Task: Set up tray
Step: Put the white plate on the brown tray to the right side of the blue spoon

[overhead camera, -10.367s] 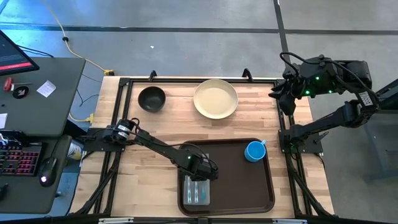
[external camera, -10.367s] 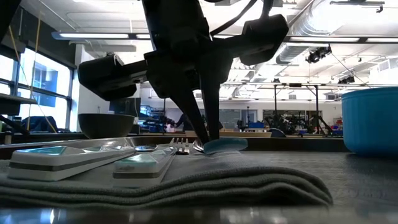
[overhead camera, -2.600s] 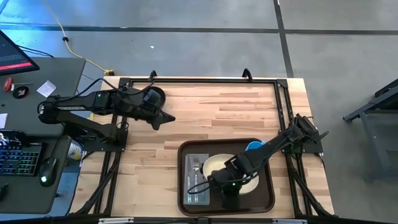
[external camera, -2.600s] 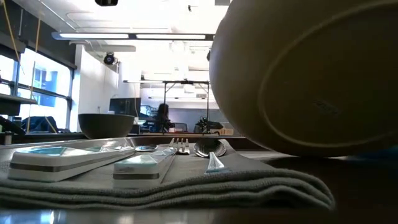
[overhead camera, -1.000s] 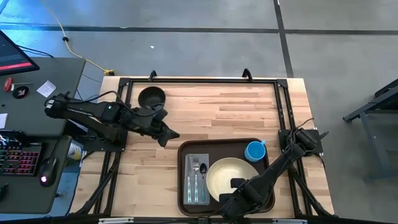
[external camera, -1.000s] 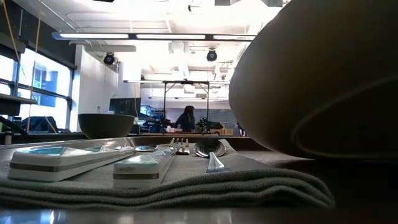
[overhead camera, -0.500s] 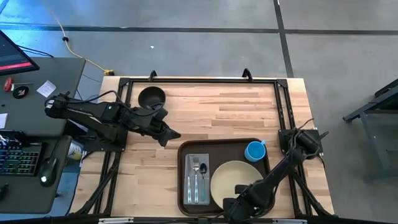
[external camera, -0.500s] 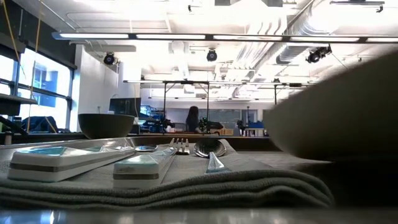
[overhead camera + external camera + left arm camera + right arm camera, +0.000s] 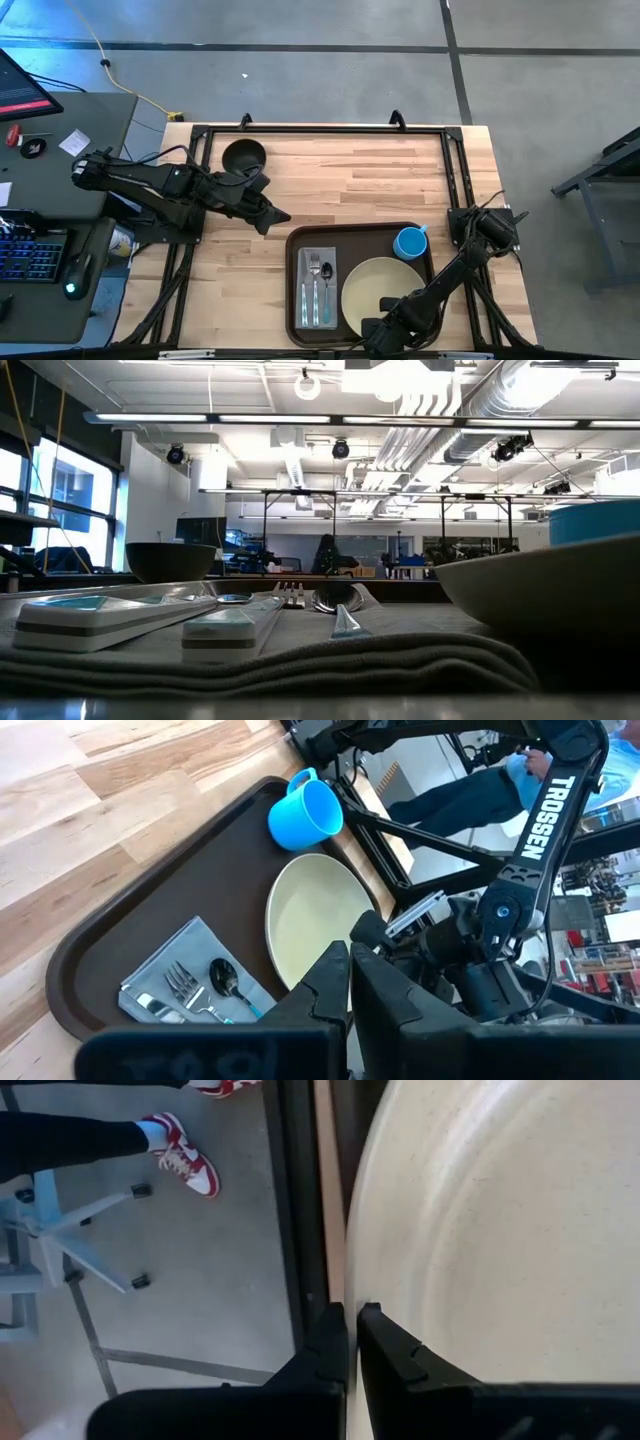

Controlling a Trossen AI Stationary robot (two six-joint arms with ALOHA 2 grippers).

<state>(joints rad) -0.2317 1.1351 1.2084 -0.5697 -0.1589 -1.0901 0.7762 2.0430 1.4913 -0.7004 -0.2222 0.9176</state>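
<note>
- Tray (image 9: 300, 240) sits at the table's near edge, holding the napkin (image 9: 317, 288), blue cup (image 9: 408, 243) and plate (image 9: 379, 288).
- Right gripper (image 9: 378, 322) pinches the plate's near rim tight.
- Left gripper (image 9: 280, 215), closed and empty, hovers beside the tray.
- Next: let go, then fetch the black bowl (image 9: 244, 156).

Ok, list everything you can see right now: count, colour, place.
tray: one, dark brown, near edge of the table.
napkin: one, grey, folded, left part of the tray.
fork: one, silver with pale teal handle, on the napkin.
spoon: one, same style, beside the fork.
plate: one, cream, on the tray right of the napkin.
cup: one, blue, tray's far right corner.
bowl: one, black, far left of the table.
person: dark trousers, red and white shoes, on the floor beyond the table.
left gripper: shut, empty, over bare table left of the tray.
right gripper: shut on the plate's near rim.
</note>
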